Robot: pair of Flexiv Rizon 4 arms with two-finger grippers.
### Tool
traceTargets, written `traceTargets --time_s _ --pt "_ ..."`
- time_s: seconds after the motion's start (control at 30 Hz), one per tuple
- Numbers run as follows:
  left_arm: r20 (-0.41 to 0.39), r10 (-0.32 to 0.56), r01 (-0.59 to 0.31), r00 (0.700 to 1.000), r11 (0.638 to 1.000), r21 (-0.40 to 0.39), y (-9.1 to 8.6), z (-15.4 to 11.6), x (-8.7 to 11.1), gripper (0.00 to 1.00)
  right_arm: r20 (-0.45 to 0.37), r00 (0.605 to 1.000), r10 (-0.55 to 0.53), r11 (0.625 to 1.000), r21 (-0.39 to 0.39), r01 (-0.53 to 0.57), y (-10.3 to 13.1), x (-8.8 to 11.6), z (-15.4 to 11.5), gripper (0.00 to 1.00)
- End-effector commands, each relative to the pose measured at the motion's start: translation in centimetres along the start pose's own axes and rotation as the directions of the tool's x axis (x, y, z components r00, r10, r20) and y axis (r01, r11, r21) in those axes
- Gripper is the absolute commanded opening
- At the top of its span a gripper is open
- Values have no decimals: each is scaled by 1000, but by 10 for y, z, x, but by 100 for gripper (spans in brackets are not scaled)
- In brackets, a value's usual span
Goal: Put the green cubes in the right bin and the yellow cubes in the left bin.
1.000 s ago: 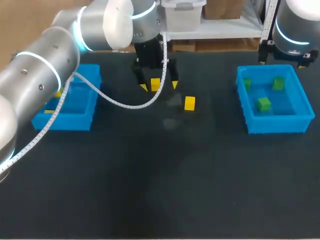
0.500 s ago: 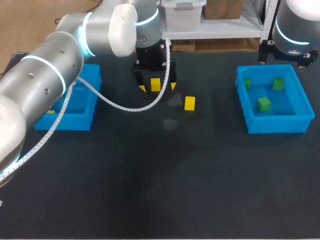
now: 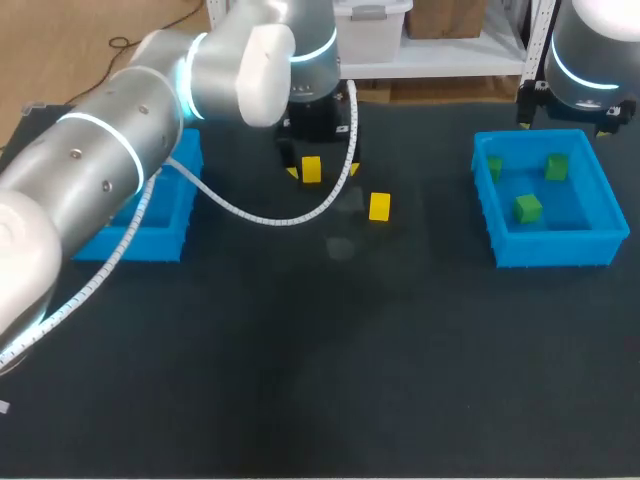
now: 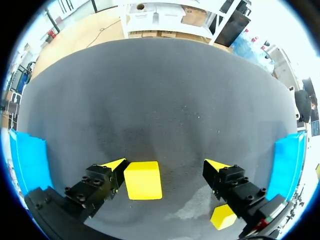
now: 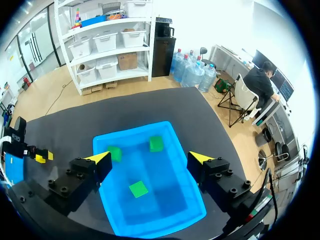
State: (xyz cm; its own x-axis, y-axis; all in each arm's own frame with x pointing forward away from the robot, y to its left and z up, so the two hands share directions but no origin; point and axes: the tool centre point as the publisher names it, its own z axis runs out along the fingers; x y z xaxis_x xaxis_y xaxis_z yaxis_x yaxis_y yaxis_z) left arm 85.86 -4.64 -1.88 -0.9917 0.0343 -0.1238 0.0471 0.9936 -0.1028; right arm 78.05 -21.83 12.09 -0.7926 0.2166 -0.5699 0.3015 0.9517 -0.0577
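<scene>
Step in hand, as I read it: grasp of the yellow cube (image 3: 311, 169) at upper centre of the head view. The left end effector (image 3: 322, 171) is down at the counter (image 3: 330, 380), released, fingers spread and straddling that cube without gripping it.

In the left wrist view the yellow cube (image 4: 143, 180) is off-centre in the left end effector (image 4: 165, 165). It sits close against one finger, with a clear gap to the finger on the side of the second yellow cube (image 4: 223, 216).

- Close slowly. You're likely to slide the cube along the counter before both fingers bite, so either nudge the wrist to centre it first or accept the slide.
- Cube faces look roughly square to the fingers, so I see no need for a wrist turn.
- Confirm contact on both sides before lifting, then lift straight up.
- The second yellow cube (image 3: 379, 206) sits just right of and below the grasp point, so don't sweep that way.
- The white cable (image 3: 250, 210) loops low under the arm. Keep height on the traverse so it doesn't drag across the counter.
- Carry to the left bin (image 3: 150, 243) at the frame's left edge and let go low, inside the walls.

The right end effector (image 5: 150, 159) is released and empty, hanging over the right bin (image 3: 555, 245) at upper right. Three green cubes (image 3: 528, 208) lie inside it, and I see none on the counter. Leave that arm parked.
</scene>
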Motion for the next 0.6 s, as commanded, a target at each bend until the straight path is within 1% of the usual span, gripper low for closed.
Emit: traceTargets --time_s 0.03,0.33,0.4,0.5,0.6 --pt "17 3 -3 1000 1000 -12 2 2 7 0 6 1000 2 1000 -2 -2 -1 2 -1 100" --pt "31 -1 2 1000 1000 -28 6 7 12 0 6 1000 2 1000 -2 -2 -1 2 -1 100" --pt "42 15 -14 999 1000 -23 4 5 17 0 6 1000 2 1000 -2 -2 -1 2 -1 100" --pt "57 87 -86 995 996 -21 -3 -3 30 0 6 1000 2 1000 -2 -2 -1 2 -1 100" --pt "118 176 -176 977 984 -6 -7 -31 43 0 6 1000 2 1000 -2 -2 -1 2 -1 100"
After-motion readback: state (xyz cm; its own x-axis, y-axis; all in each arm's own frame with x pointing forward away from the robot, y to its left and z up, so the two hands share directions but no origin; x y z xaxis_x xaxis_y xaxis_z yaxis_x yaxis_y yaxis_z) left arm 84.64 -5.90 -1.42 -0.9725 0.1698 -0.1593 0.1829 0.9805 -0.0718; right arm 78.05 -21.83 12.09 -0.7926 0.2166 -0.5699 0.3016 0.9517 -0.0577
